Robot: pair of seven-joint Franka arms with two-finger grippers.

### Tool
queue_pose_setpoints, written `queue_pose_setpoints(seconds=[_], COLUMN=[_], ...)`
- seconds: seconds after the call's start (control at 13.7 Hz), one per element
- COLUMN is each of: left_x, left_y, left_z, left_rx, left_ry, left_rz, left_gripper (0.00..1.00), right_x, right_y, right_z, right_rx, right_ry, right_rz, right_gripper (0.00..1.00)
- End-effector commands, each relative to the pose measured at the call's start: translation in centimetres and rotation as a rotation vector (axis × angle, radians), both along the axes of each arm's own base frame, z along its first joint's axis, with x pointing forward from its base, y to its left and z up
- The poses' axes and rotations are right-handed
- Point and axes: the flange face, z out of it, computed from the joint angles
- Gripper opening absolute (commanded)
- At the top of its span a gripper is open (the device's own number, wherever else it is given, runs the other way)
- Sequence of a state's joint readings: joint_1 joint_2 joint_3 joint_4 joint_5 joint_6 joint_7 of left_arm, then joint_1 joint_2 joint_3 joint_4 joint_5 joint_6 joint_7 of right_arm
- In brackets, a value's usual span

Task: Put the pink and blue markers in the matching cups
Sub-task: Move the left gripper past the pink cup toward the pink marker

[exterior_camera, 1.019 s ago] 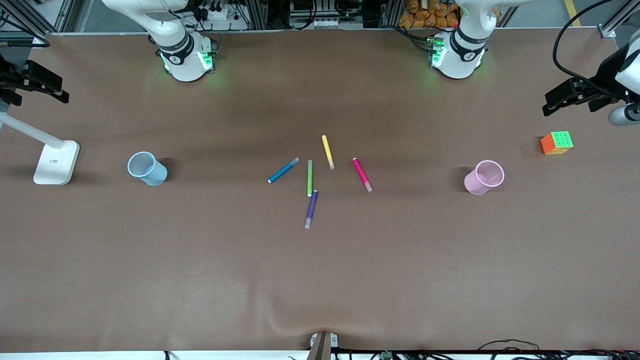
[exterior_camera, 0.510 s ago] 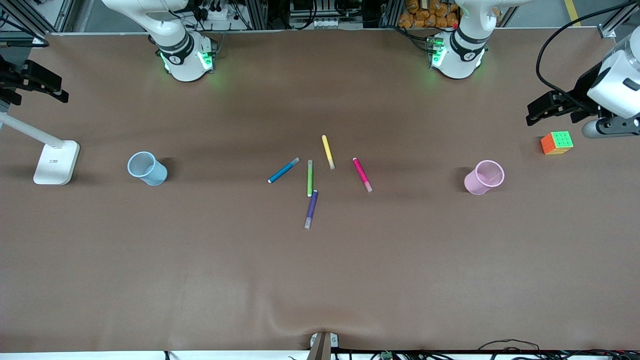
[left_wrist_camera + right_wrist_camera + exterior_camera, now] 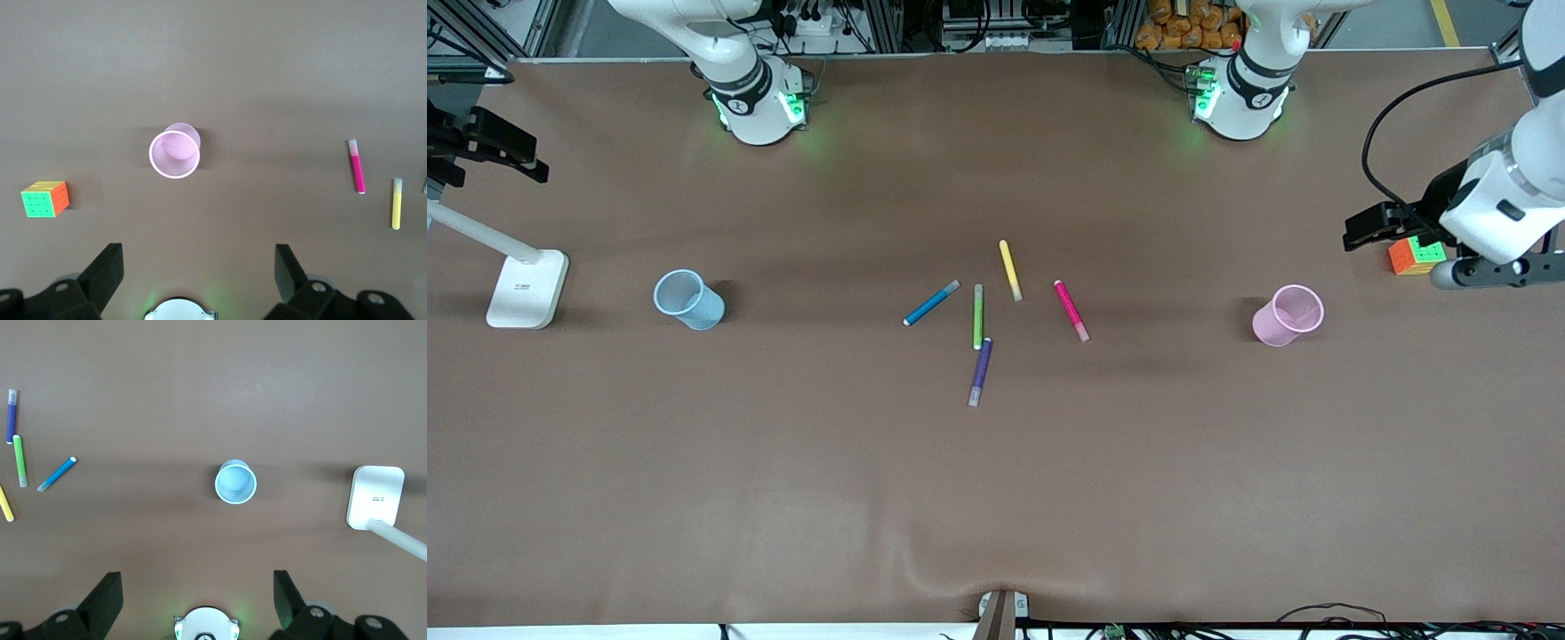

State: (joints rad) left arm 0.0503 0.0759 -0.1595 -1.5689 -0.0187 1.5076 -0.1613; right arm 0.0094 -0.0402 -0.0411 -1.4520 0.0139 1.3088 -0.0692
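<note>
The pink marker (image 3: 1071,309) and the blue marker (image 3: 931,303) lie flat among other pens at the table's middle. The pink cup (image 3: 1287,315) stands toward the left arm's end. The blue cup (image 3: 687,300) stands toward the right arm's end. My left gripper (image 3: 1374,229) is open and empty, up over the table beside the colour cube. Its wrist view shows the pink cup (image 3: 175,154), the pink marker (image 3: 357,167) and the open gripper (image 3: 197,267). My right gripper (image 3: 494,147) waits open and empty, high over the lamp end. Its wrist view shows the blue cup (image 3: 235,482), the blue marker (image 3: 57,474) and the open gripper (image 3: 197,593).
A yellow pen (image 3: 1009,269), a green pen (image 3: 977,316) and a purple pen (image 3: 981,371) lie with the markers. A colour cube (image 3: 1414,255) sits near the pink cup, partly hidden by the left hand. A white lamp base (image 3: 527,289) stands beside the blue cup.
My left arm has swung in from the table's end toward the pink cup and now covers part of the colour cube. The right arm, markers and cups have not moved.
</note>
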Motion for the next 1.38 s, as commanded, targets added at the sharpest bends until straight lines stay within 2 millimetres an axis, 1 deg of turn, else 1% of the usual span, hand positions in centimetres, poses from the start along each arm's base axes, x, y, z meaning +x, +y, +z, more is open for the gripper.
queue_pose_setpoints(seconds=[0.0,0.36,0.51,0.66,0.8,0.95,1.02,1.16,1.24,1.31], left_x=[0.7,1.6,2.0,2.5,2.8,2.9,3.1,2.7,2.8,2.8], left_y=[-0.5,-0.8,-1.2,-1.9,-2.4,-2.7,-2.9,-5.3,-5.6,-6.6], left_z=[-1.3,-3.8,-5.1,-6.7,-7.8,-8.3,-9.0,-9.4,-10.0,-10.6], left_rx=[-0.032,-0.045,-0.052,-0.094,-0.131,-0.131,-0.125,-0.107,-0.098,-0.093], left_ry=[0.029,0.076,0.100,0.134,0.160,0.171,0.187,0.200,0.214,0.228], left_rz=[0.010,0.053,0.052,0.053,0.065,0.074,0.104,0.123,0.149,0.160], left_gripper=[1.00,1.00,1.00,1.00,1.00,1.00,1.00,1.00,1.00,1.00], right_x=[-0.1,-0.1,-0.1,-0.1,-0.1,-0.1,-0.1,-0.1,-0.2,-0.2], right_y=[-0.2,-0.1,0.1,0.1,0.2,0.3,0.1,0.1,0.1,0.1], right_z=[0.2,0.1,0.1,0.1,0.1,0.1,0.1,0.1,0.1,0.0], right_rx=[0.015,0.015,0.015,0.015,0.015,0.015,0.015,0.015,0.015,0.015], right_ry=[0.002,0.005,0.005,0.005,0.005,0.007,0.007,0.008,0.010,0.011], right_rz=[0.003,0.006,0.011,0.011,0.009,0.011,0.008,0.008,0.008,0.008], right_gripper=[1.00,1.00,1.00,1.00,1.00,1.00,1.00,1.00,1.00,1.00])
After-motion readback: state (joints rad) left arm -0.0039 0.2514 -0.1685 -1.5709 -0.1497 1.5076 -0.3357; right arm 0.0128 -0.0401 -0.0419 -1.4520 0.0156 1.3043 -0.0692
